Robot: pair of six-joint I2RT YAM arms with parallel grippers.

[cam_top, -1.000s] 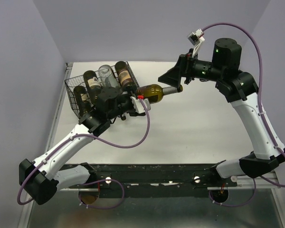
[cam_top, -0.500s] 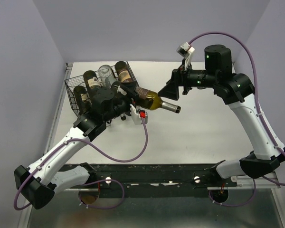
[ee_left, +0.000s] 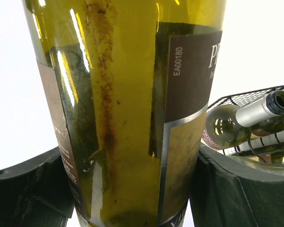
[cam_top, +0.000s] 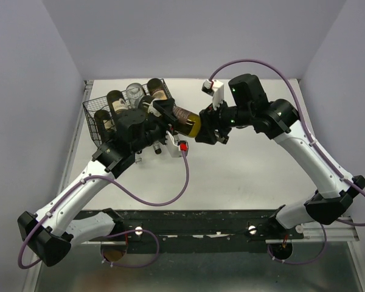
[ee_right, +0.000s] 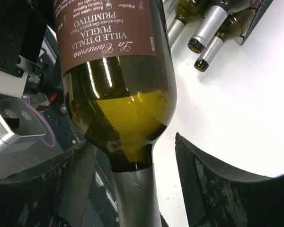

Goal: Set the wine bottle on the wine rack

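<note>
The wine bottle (cam_top: pixel 186 122), olive-green glass with a brown label, is held off the table just right of the black wire wine rack (cam_top: pixel 91 119). Its neck points right. My left gripper (cam_top: pixel 169 115) is shut on the bottle's body; in the left wrist view both fingers (ee_left: pixel 222 189) press the glass (ee_left: pixel 128 94). My right gripper (cam_top: pixel 207 131) is open. In the right wrist view its jaws (ee_right: pixel 130 151) straddle the silver-capped neck (ee_right: pixel 132 198) below the bottle's shoulder (ee_right: pixel 118 109), with a gap on the right side.
The rack holds several bottles lying down (cam_top: pixel 117 102), one of clear glass (cam_top: pixel 134 92). Their necks show in the right wrist view (ee_right: pixel 206 28) and the left wrist view (ee_left: pixel 260 109). The white table (cam_top: pixel 249 170) stretches to the right and front.
The right gripper let go of the neck, pulled away, then came back left and down around it. The left gripper swung the bottle's neck and drew it closer to the rack.
</note>
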